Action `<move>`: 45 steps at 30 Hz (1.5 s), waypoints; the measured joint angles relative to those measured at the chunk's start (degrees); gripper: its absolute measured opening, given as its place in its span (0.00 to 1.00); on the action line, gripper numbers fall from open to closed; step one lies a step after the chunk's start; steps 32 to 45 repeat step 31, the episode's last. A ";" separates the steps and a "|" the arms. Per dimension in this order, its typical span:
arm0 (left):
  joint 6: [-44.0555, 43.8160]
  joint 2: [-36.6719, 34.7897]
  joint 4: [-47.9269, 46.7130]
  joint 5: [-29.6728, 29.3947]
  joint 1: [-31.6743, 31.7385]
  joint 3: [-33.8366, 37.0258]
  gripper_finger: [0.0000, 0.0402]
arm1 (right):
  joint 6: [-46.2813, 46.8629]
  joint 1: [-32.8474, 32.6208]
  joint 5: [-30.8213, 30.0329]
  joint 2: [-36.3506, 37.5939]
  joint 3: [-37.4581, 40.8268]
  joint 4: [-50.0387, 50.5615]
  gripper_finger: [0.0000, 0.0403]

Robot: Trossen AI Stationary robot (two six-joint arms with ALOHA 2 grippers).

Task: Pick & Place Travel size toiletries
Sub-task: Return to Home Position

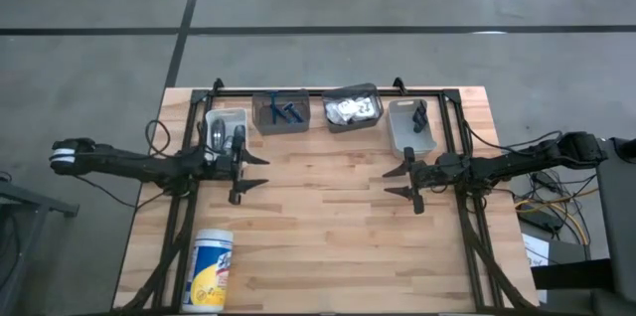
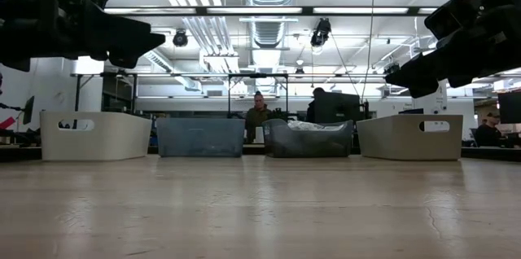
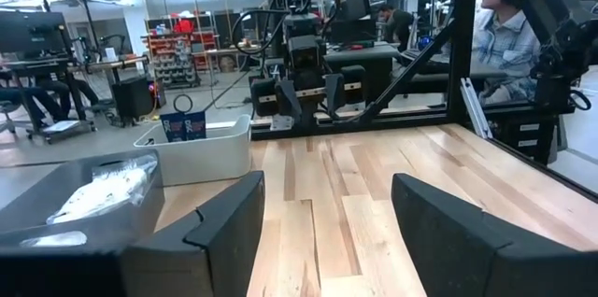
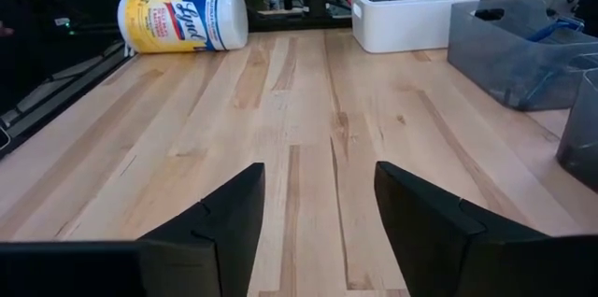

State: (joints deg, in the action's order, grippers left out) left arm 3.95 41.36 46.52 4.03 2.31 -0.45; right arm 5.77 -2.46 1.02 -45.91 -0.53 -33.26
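Note:
Four bins stand in a row along the table's far edge and hold the travel size toiletries. The white bin (image 1: 227,127) has dark tubes, the grey bin (image 1: 280,112) blue sticks (image 4: 551,28), the clear bin (image 1: 353,109) white packets (image 3: 98,190), and the light grey bin (image 1: 410,124) two navy packs (image 1: 419,117). My left gripper (image 1: 256,173) hovers open just near of the white bin, fingers pointing toward the table's right. My right gripper (image 1: 390,182) hovers open near the light grey bin, pointing left. Neither has anything between its fingers (image 3: 224,232) (image 4: 420,218).
A white canister (image 1: 212,268) with a blue-and-yellow label lies on its side at the near left corner. Bare wood stretches between the two grippers. A dark frame rims the table's far and side edges. People sit in the room beyond the table.

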 joint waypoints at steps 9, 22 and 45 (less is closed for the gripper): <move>3.43 0.04 -0.02 -0.52 0.07 0.02 0.59 | -0.18 -0.02 0.02 0.00 0.00 0.02 0.43; 9.25 0.04 0.02 1.46 0.11 0.08 0.59 | -0.03 -0.02 0.02 0.00 0.00 0.00 0.33; 9.94 -9.99 -9.26 1.53 0.11 0.09 0.59 | -0.18 -0.02 0.02 0.00 0.02 0.00 0.25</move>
